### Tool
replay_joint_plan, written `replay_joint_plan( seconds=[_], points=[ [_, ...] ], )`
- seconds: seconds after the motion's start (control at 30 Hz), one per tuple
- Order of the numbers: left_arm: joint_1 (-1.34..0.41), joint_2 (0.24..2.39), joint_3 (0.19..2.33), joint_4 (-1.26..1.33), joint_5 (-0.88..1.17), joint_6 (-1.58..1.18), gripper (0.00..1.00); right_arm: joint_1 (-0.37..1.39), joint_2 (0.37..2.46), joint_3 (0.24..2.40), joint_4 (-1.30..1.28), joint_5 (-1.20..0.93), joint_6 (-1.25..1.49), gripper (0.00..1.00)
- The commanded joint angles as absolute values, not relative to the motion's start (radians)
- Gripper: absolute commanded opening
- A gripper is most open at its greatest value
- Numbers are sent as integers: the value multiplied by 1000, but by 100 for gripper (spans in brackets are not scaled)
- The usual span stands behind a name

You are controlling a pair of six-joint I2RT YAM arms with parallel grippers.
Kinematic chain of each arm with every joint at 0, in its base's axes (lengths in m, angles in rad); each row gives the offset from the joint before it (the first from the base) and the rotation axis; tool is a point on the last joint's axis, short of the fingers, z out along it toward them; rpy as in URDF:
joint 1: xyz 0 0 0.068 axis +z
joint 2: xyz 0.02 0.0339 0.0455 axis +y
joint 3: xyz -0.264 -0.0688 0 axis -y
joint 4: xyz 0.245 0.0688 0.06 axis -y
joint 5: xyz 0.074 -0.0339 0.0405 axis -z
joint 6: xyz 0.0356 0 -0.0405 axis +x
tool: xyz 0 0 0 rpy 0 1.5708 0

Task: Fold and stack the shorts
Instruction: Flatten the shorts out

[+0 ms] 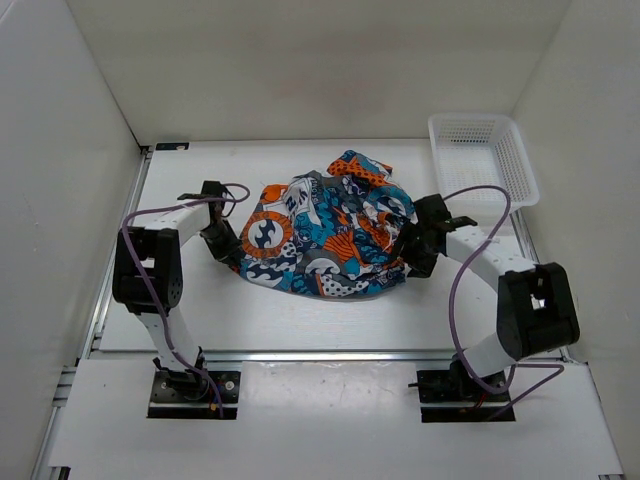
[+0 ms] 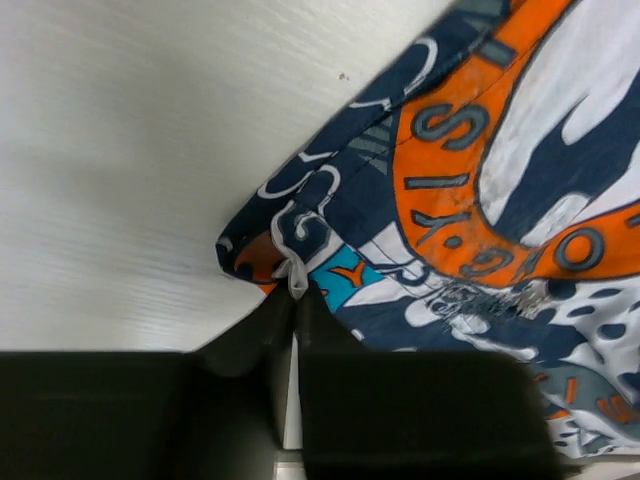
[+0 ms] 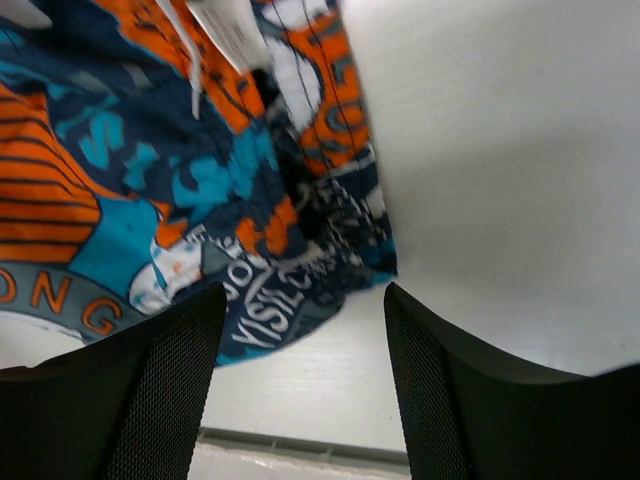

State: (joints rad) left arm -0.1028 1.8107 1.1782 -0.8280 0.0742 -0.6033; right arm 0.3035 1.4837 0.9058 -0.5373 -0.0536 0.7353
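With my left gripper (image 2: 292, 300) closed on what looks like a hem corner of the shorts (image 1: 325, 240), and my right gripper (image 3: 302, 292) spread wide on nothing, the opposite hem just ahead of it, the crumpled shorts run left to right between them, mid-way across the bench (image 1: 250, 320), one arm at each end.

Soft printed cloth shorts (image 1: 325, 235); matt white table (image 1: 280, 320).
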Motion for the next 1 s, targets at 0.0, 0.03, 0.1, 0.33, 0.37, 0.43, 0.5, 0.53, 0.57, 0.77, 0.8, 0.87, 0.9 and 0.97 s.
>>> replay_joint_plan(
  seconds=[0.0, 0.03, 0.1, 0.33, 0.37, 0.43, 0.5, 0.53, 0.57, 0.77, 0.8, 0.87, 0.9, 0.97],
  points=[
    [-103, 1799, 1213, -810, 61, -603, 10, 311, 1535, 989, -511, -19, 693, 69],
    [-103, 1799, 1213, -810, 61, -603, 10, 311, 1569, 1002, -511, -9, 693, 67],
    [-103, 1799, 1213, -810, 61, -603, 10, 334, 1606, 1034, -511, 1, 683, 67],
    [-103, 1781, 1232, -810, 71, -603, 10, 367, 1707, 1111, -520, 44, 673, 10],
    [-103, 1781, 1232, -810, 71, -603, 10, 376, 1707, 1129, -529, 44, 673, 0],
    [-88, 1781, 1276, -824, 84, -589, 10, 376, 1695, 1161, -538, 44, 654, 0],
    [-68, 1781, 1333, -851, 104, -577, 10, 376, 1684, 1278, -577, 98, 631, 0],
    [-46, 1790, 1373, -871, 115, -577, 10, 359, 1684, 1328, -604, 98, 605, 0],
    [-37, 1790, 1470, -920, 115, -565, 10, 339, 1672, 1377, -604, 98, 591, 0],
    [47, 1787, 1880, -1109, 124, -537, 10, 298, 1586, 1661, -611, 147, 482, 0],
    [48, 1775, 1894, -1121, 135, -537, 10, 298, 1516, 1635, -589, 165, 470, 0],
    [61, 1712, 1855, -1121, 135, -537, 10, 298, 1413, 1528, -469, 205, 437, 0],
    [61, 1686, 1815, -1121, 124, -537, 10, 298, 1290, 1361, -415, 222, 437, 0],
    [61, 1591, 1696, -1054, 124, -548, 10, 298, 1162, 1174, -292, 267, 437, 0]
  ],
)
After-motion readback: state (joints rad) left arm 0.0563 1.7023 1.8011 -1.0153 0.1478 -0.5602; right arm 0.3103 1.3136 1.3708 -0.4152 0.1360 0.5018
